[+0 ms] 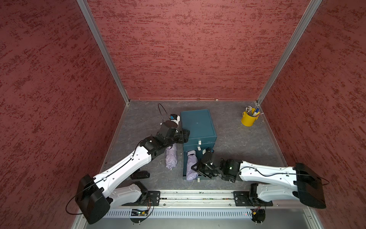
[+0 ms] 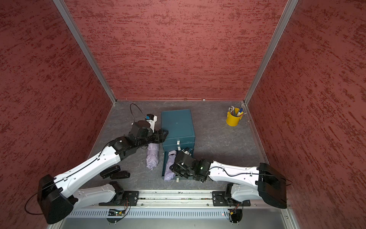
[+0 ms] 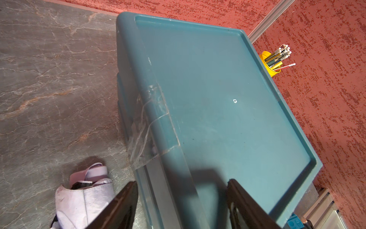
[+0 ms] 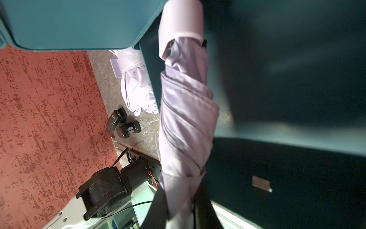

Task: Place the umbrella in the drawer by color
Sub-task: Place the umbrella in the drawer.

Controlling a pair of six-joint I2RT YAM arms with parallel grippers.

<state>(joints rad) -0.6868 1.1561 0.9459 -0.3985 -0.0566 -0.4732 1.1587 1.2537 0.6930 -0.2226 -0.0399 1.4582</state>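
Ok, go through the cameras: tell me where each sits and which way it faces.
Top views: high over the robot's base, looking down at the drawer cabinet; left arm, right arm show.
Left wrist: above the cabinet top, facing the yellow pencil cup corner; open left tool shows.
Right wrist: at the open drawer, looking along the held lilac umbrella; right tool clamps it.
Shared: both wrist views catch the loose lilac umbrella.

Creased lilac cloth umbrella (image 4: 186,119), scuffed matt teal plastic drawer unit (image 3: 217,99), rough red walls (image 1: 198,49).
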